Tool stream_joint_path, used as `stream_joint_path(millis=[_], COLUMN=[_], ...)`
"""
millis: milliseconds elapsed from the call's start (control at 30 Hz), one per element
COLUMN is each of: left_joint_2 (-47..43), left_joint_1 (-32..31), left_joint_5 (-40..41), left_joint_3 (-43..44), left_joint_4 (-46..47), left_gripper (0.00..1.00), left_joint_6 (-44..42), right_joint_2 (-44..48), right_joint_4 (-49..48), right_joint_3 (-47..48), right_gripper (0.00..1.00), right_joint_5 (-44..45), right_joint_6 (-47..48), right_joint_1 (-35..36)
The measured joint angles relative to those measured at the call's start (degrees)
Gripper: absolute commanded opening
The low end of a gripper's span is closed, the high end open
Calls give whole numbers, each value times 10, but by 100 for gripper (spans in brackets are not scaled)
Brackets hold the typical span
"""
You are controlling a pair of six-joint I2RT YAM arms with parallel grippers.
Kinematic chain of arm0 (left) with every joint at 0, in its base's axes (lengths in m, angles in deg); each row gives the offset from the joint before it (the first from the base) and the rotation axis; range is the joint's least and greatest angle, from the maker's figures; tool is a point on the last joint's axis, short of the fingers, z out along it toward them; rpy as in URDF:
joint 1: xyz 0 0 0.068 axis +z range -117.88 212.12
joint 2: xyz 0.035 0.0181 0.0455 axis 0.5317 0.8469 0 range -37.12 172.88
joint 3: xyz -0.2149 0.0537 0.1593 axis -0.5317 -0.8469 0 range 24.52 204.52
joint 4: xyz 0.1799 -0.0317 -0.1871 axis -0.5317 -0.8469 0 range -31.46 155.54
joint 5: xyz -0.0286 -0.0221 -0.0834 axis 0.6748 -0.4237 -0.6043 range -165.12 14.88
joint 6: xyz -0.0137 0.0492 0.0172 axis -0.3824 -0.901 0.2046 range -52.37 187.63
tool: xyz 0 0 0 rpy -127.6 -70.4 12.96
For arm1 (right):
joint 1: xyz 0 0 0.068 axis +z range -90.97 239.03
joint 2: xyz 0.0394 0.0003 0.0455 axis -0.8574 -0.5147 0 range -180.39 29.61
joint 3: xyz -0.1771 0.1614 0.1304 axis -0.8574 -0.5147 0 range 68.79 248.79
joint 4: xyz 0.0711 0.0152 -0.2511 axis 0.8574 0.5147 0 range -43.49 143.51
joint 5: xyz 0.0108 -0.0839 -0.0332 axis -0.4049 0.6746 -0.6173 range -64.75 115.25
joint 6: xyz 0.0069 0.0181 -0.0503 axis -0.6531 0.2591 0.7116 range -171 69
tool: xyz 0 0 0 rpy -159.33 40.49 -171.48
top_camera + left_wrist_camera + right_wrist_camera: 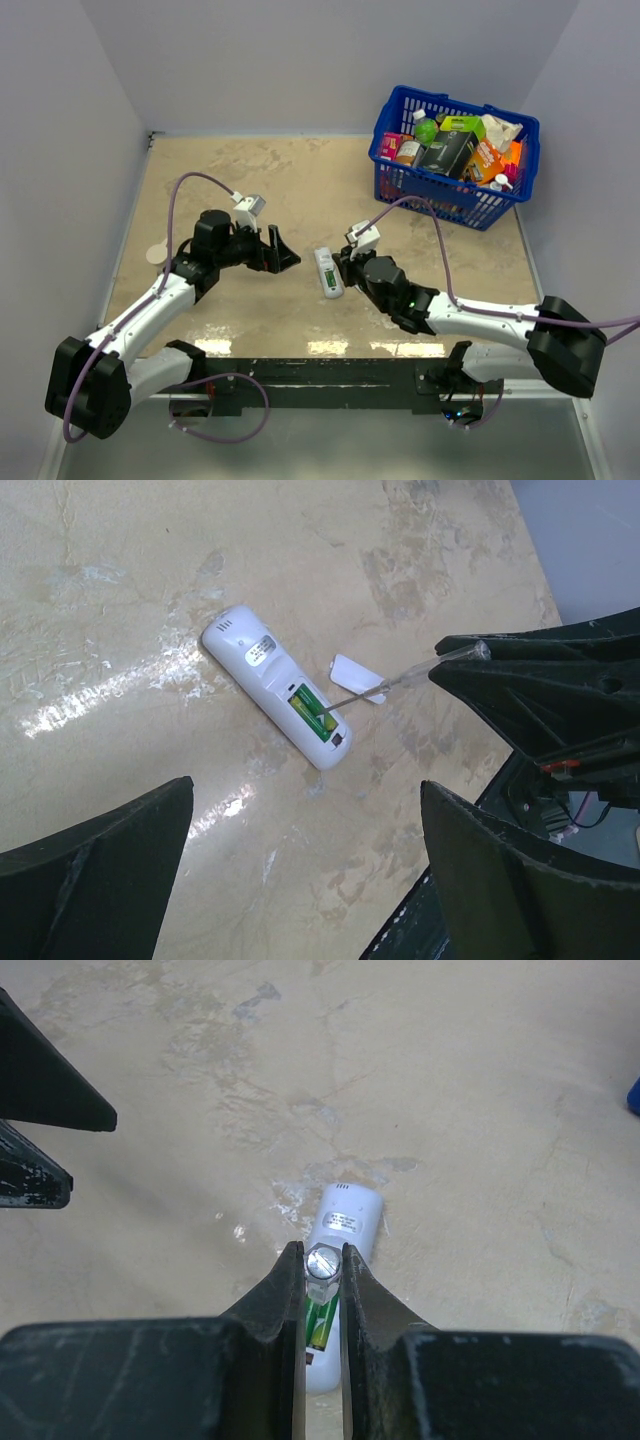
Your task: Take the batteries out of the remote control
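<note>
The white remote control (327,272) lies back up on the table, its battery bay open. Two green batteries (312,713) with yellowish ends sit in the bay, and they also show in the right wrist view (322,1322). My right gripper (342,264) is shut on a thin tool with a clear handle (400,680). The tool's metal tip reaches into the bay at the batteries, and its slotted end (323,1263) shows between the fingers. My left gripper (287,258) is open and empty, hovering left of the remote (275,685).
A small white cover piece (357,677) lies on the table beside the remote. A blue basket (440,195) full of packaged goods stands at the back right. Walls close in the table on the left, back and right.
</note>
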Motion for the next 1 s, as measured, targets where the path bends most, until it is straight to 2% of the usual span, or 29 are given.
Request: stream_joint_path(millis=[533, 1000], left_joint_2=[3, 104], left_joint_1=[0, -3], left_joint_5=[1, 5], left_joint_3=[-5, -15], left_joint_4=[-5, 17], left_gripper=[93, 75], left_joint_6=[0, 42], right_joint_2=[-41, -10], right_joint_4=[-51, -52], right_joint_3=[-11, -52], right_gripper=[0, 0], right_joint_5=[109, 162], right_joint_6=[-8, -130], right_joint_1=[66, 78])
